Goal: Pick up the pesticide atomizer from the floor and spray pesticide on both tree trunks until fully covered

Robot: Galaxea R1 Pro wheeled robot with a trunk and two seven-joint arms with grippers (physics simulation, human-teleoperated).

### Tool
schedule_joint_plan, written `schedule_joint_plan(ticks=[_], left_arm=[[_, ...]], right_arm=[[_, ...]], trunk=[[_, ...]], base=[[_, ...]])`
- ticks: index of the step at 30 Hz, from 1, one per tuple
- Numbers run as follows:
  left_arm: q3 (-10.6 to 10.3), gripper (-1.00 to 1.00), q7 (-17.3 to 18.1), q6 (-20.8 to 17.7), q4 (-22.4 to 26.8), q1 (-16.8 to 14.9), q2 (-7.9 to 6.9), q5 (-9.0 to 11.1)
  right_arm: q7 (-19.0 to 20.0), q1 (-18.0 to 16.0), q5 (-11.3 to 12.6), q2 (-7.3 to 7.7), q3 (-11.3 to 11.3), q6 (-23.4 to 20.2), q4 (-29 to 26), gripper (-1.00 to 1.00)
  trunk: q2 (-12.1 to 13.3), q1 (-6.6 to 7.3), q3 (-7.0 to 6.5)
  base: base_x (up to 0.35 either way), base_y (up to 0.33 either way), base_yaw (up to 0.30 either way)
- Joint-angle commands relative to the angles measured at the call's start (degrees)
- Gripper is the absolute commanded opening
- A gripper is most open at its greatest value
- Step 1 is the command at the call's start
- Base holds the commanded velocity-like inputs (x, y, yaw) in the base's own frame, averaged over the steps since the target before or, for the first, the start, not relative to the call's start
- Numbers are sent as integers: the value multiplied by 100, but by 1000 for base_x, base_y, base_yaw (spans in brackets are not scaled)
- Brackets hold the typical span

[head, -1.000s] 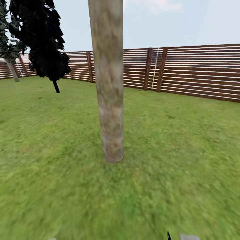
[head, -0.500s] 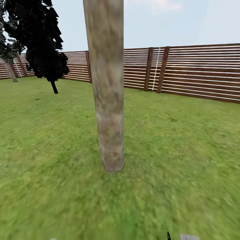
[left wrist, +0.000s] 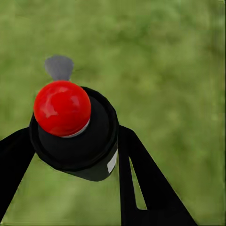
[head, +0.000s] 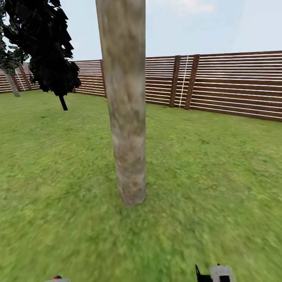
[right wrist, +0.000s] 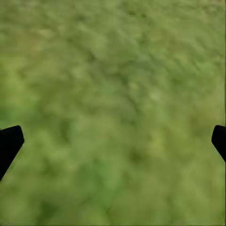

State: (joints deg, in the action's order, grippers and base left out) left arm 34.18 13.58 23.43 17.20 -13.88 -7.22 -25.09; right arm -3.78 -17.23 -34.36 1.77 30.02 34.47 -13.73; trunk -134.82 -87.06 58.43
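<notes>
A thick, smooth, mottled grey-tan tree trunk (head: pixel 127 129) rises from the lawn straight ahead in the head view, close by and leaning slightly. The pesticide atomizer (left wrist: pixel 70 127), a black canister with a shiny red round top and a small grey nozzle tab, sits between the black fingers of my left gripper (left wrist: pixel 75 160), which is shut on it over grass. Its red top (head: pixel 57 278) peeks in at the bottom edge of the head view. My right gripper (right wrist: pixel 114 141) is open above bare grass, and its wrist (head: pixel 216 273) shows low on the right.
A brown slatted fence (head: pixel 235 84) runs along the back of the lawn. A dark narrow tree (head: pixel 47 51) stands at the back left, with a thin pale trunk (head: pixel 11 86) further left. Grass lies on all sides of the near trunk.
The view has shifted only slightly: the camera has come a little closer to the trunk, which now looks slightly bigger. Both wrists have risen into the bottom edge of the head view.
</notes>
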Motion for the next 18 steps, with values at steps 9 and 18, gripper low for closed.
schedule_joint_plan(ticks=[9, 18], left_arm=[[-873, -100, 4958, -753, 404, -2120, -632, -3245], [-1500, -100, 5111, -1001, 408, -2381, -232, -3647]], right_arm=[[4577, -2027, -1145, -234, -1835, -1202, -577, 100], [4731, -2091, -1408, -701, -2234, -1303, -560, -100]], trunk=[[0, 0, 1], [0, 0, 1]], base=[[0, 0, 0], [0, 0, 0]])
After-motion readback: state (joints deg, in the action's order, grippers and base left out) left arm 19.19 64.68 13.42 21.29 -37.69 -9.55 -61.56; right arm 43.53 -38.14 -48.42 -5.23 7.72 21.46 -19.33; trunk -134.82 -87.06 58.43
